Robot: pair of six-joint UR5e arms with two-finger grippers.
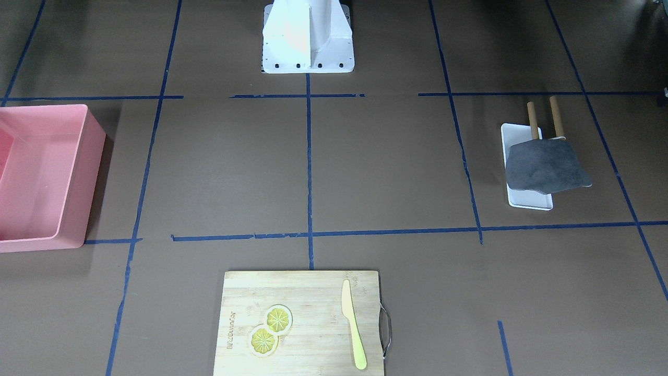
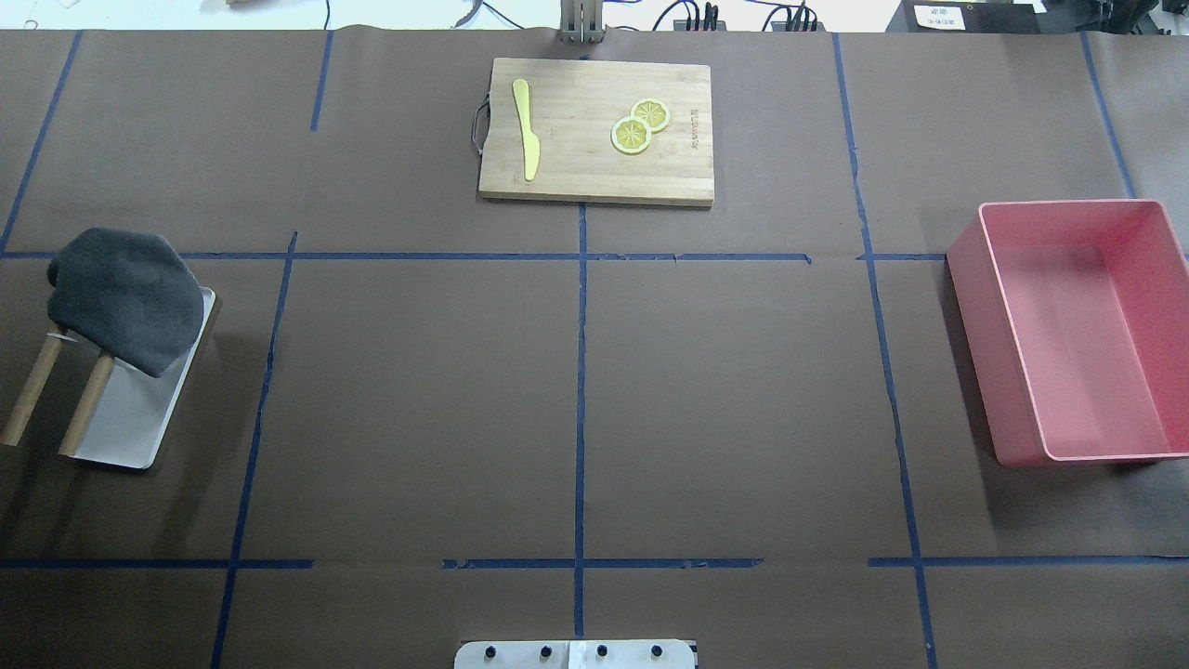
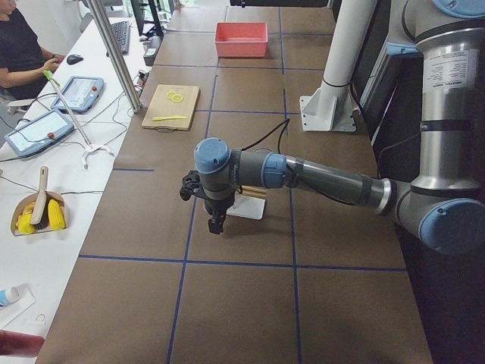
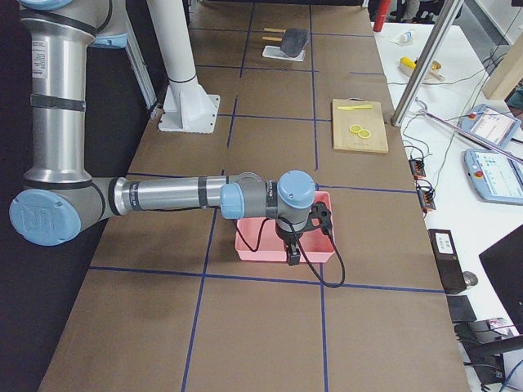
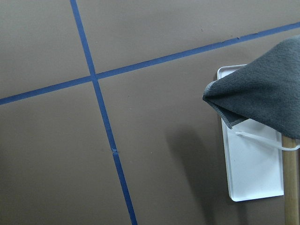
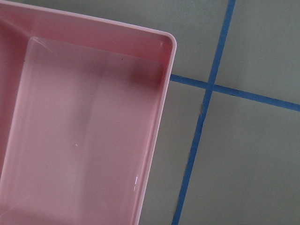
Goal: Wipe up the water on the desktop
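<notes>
Grey cloth [image 2: 125,311] draped over wooden pegs [image 2: 88,404] above white tray [image 2: 130,427] at worktop [image 2: 418,400] left end; left pincer [image 3: 216,225] and right pincer [image 4: 292,256] open; advise left nips cloth's overhanging corner, lifts clear of pegs.

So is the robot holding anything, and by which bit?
Nothing looks held. The gray cloth drapes over its wooden rack, untouched, and the left gripper and right gripper hang in the air, nothing seen in them.
</notes>
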